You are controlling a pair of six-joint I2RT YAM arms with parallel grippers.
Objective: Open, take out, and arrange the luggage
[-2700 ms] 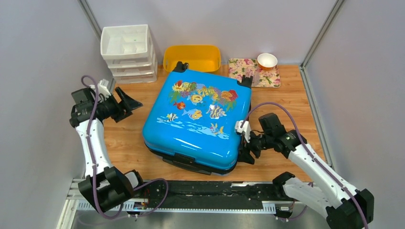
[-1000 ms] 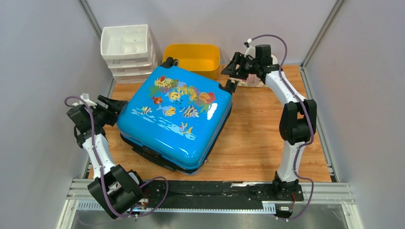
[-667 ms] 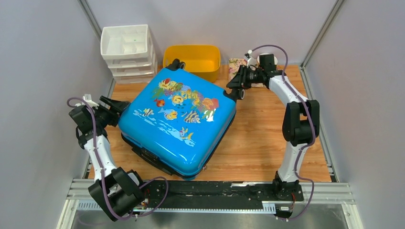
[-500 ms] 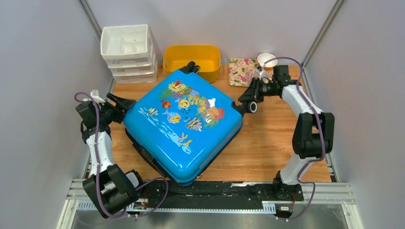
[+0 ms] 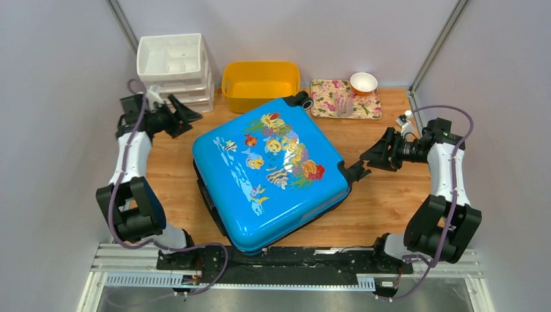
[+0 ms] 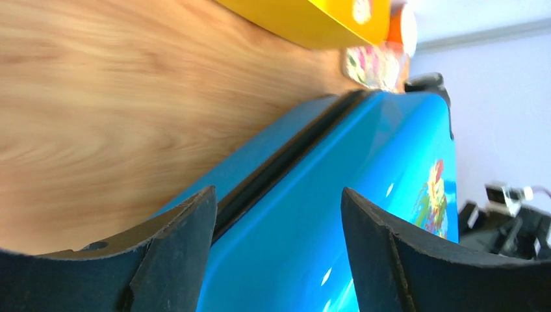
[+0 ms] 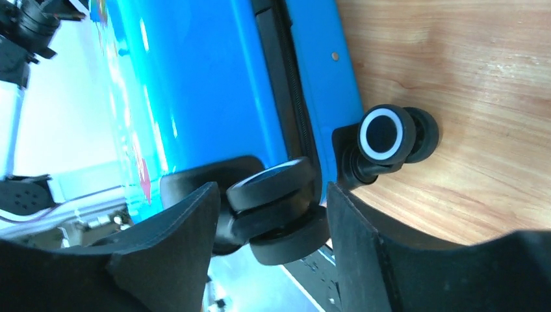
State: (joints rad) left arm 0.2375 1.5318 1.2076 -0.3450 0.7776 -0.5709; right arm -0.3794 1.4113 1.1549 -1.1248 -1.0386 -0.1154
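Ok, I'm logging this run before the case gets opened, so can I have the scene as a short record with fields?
luggage: shut, lying flat on the table, turned diagonal
left pincer: open, apart from the luggage, beside the drawer unit
right pincer: open, fingers either side of a corner wheel, contact unclear
behind the luggage: yellow tub, floral tray with a bowl on it
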